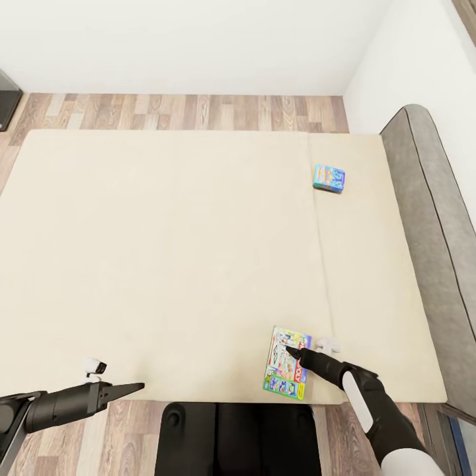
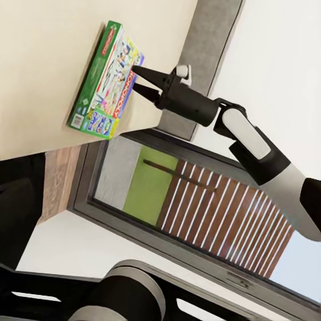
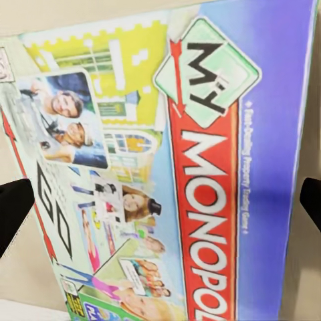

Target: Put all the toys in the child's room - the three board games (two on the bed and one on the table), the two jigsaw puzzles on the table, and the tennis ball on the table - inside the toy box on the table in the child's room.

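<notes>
Where the bed (image 1: 165,264) meets its near edge, the white-and-green board game (image 1: 281,377) lies flat, the right gripper (image 1: 295,354) directly over it, fingers spread wide past both box sides, holding nothing. A smaller blue board game (image 1: 328,178) lies near the headboard (image 1: 423,218). Whether the left gripper (image 1: 135,387), low beside the near edge, is parted cannot be told.

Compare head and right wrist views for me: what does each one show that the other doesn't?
Head alone: the whole bed, the small blue board game far up near the headboard, the left gripper at the bed's near edge, and the right gripper over the near game. Right wrist alone: the box lettering, MY MONOPOLY, and open jaws either side. Both: the white-and-green board game lying flat.
</notes>
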Robot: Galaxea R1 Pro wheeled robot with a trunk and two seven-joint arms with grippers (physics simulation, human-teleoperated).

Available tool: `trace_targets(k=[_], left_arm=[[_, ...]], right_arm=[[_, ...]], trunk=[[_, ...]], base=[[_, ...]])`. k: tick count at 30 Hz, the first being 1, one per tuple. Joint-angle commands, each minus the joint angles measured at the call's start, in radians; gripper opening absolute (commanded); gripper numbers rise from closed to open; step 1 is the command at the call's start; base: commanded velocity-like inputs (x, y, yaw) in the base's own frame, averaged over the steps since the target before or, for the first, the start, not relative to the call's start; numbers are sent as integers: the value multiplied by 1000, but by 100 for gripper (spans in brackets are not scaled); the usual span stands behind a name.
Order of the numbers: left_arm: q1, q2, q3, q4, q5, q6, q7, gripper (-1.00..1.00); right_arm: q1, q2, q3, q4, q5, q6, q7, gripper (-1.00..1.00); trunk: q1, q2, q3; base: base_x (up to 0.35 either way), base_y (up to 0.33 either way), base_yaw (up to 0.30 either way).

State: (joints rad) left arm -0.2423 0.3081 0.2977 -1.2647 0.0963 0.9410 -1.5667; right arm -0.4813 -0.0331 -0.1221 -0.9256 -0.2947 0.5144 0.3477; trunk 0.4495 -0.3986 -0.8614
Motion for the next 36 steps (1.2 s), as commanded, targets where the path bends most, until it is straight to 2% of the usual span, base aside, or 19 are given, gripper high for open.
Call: trace_targets(k=[1,7,22,31,36], left_arm=[[0,0,0,0,-1,11,-4,100],[0,0,0,0,-1,10,-4,100],[0,-1,-2,0,-3,9,-4,100],[0,-1,-2,0,-3,9,-4,100],[0,-1,-2,0,-3,9,-4,100]], right_arm=[[0,4,-2,-1,-4,7,3,100],[0,30,-1,-1,-4,9,3,100],[0,48,5,-1,-4,9,4,100],[0,86,8,-1,-3,9,4,100],[0,92,22,-1,-3,8,4,100]], trunk=[[1,-1,-1],[1,-1,-1],[1,-1,-1],[1,-1,-1],[1,-1,-1]], base=[[0,0,0],[0,0,0],[0,0,0],[0,0,0],[0,0,0]])
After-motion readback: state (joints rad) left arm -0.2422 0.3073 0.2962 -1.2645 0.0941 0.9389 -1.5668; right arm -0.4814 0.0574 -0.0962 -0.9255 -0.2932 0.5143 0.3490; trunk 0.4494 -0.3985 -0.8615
